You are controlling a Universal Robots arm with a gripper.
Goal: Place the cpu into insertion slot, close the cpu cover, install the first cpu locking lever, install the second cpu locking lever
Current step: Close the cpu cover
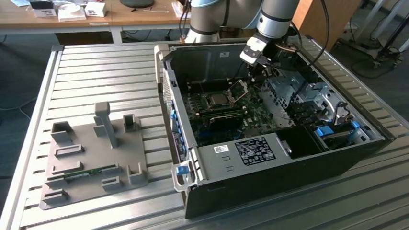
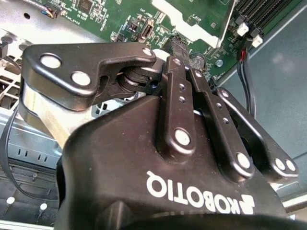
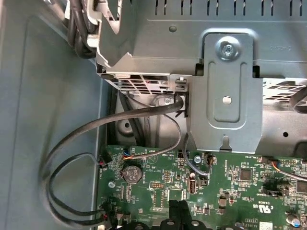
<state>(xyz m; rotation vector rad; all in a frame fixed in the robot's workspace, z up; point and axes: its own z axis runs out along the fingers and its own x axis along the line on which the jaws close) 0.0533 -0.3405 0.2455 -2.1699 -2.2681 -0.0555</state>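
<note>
Silvery cpu cover (image 1: 238,89) stands raised; gripper (image 1: 259,71) hovers, fingers (image 3: 175,216) seemingly together.

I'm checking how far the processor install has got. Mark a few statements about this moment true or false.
1. The silvery-grey square cpu sits in the insertion slot on the green circuit board. True.
2. The thin silvery cpu cover lies flat over the cpu. False: it stands raised beside the slot.
3. The gripper hangs over the grey moulded plate. False: it hangs inside the open black computer case, while the grey moulded plate lies outside the case, towards the exterior view's left.
4. In the first wrist view the black fingers are pressed together above the circuit board. True.
</note>
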